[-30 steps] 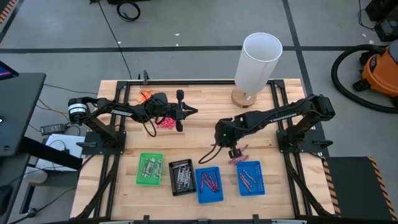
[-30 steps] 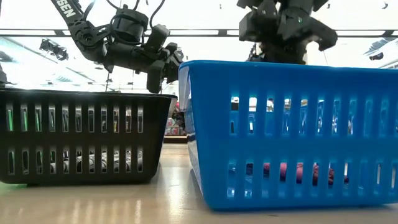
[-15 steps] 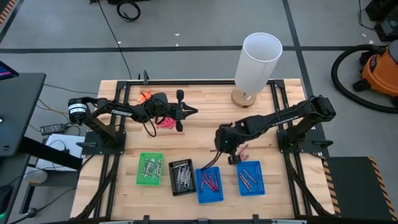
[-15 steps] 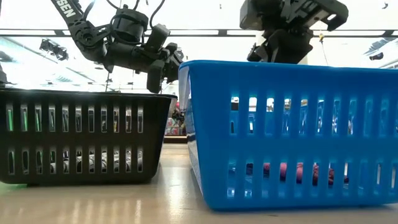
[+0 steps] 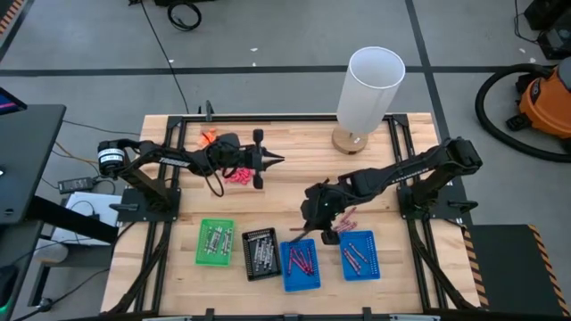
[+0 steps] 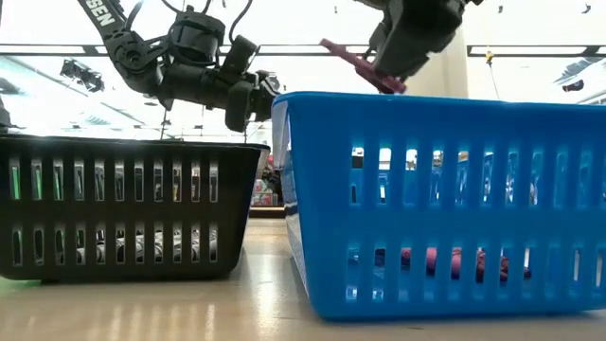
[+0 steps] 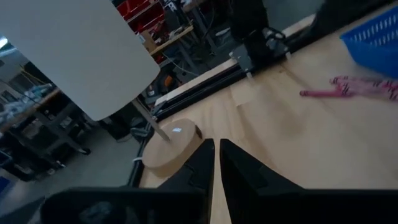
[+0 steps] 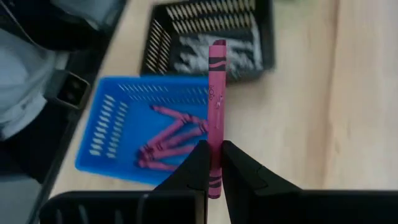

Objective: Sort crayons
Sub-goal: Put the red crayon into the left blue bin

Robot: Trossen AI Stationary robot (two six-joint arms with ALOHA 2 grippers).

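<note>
Four trays: a green tray, a black tray and two blue trays sit in a row along the near edge of the wooden tabletop
Right pincer: hangs above the tabletop just beside the far edge of the left blue tray, fingers pressed together on a magenta crayon
Held crayon: pinched near one end, the rest of it pointing out past the fingertips; in the low view it shows tilted above the blue tray's rim
Left blue tray contents: several magenta crayons lying loosely crossed on its floor
Right blue tray: more magenta crayons inside
Black tray contents: silvery-grey crayons
Green tray contents: pale sticks, too small to tell their colour surely
Loose crayons: a small magenta cluster lies on the tabletop just beside the right arm; another pinkish cluster lies under the left arm
Left pincer: held above the tabletop's far middle, well apart from the trays, fingers pressed together on nothing
Other things: a white cylinder lamp on a round wooden base stands at the far edge
</note>
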